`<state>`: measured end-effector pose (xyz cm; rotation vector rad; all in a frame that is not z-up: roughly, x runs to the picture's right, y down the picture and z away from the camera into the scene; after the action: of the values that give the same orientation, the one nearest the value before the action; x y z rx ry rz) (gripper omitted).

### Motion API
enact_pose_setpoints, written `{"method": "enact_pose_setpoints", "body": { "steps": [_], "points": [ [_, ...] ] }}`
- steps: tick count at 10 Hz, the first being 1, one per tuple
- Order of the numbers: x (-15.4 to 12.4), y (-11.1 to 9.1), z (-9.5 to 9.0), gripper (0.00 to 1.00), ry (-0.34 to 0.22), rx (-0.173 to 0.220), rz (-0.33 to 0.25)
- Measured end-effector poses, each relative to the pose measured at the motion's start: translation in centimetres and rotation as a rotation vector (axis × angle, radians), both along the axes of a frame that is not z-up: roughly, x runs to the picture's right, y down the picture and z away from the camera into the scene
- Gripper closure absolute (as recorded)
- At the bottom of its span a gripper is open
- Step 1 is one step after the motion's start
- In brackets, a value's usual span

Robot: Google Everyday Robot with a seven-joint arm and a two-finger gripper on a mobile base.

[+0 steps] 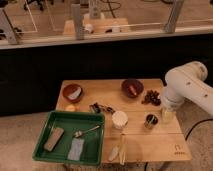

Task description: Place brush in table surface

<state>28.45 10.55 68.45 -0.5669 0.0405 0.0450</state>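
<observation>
One metal cup [151, 120] rests on the table surface [150, 142] at 9 o'clock from my gripper [167, 115], just beside it. Jaws stand released, poised above the table's 3 o'clock edge

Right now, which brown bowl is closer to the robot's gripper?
The bowl holding something orange, at the table's back right. The gripper hangs by the right edge; the other bowl, with something pale inside, sits far left.
</observation>
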Motion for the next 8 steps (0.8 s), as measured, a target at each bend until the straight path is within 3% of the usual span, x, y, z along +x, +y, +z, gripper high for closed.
{"method": "enact_pose_setpoints", "body": {
  "steps": [2, 4, 8],
  "points": [
    [-0.1, 0.0, 0.0, 0.20, -0.001, 0.000, 0.000],
    [-1.8, -0.1, 0.9, 0.20, -0.037, 0.000, -0.005],
    [-10.7, -1.4, 3.8, 0.20, -0.146, 0.009, -0.036]
  ]
}}
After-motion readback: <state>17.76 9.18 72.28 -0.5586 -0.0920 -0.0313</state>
